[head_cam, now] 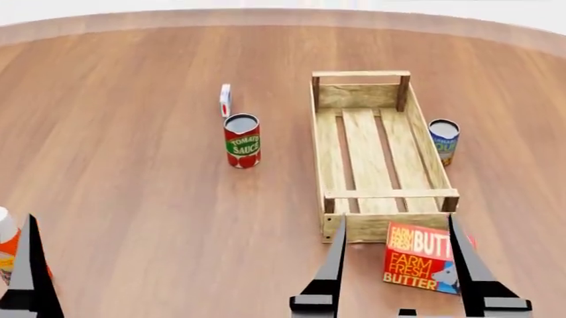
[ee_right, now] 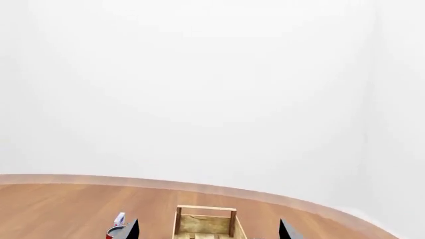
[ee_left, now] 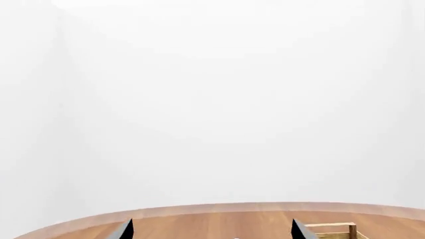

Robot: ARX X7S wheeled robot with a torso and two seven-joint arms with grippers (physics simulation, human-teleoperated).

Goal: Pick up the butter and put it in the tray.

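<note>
The butter (head_cam: 425,259) stood on the table (head_cam: 132,165) just in front of the near end of the tray (head_cam: 328,142), label facing the head camera, leaning slightly. It was touching or nearly touching the tray's end wall; the pictures did not settle which. The tray lay empty, its long axis running away from the robot, so the carton needed only a short lift over the low wall.

The right gripper (head_cam: 396,248) was spread wide, its two dark fingers flanking the butter in the head view, apparently positioned for a grasp across the carton's width. No contact was visible. The right wrist view showed mostly wall, so the gripper pointed roughly level rather than down.

The left gripper (ee_left: 212,230) was also spread wide and held nothing, idle at the left. A tomato sauce can (head_cam: 241,140) and a blue can (head_cam: 443,140) flanked the tray.
</note>
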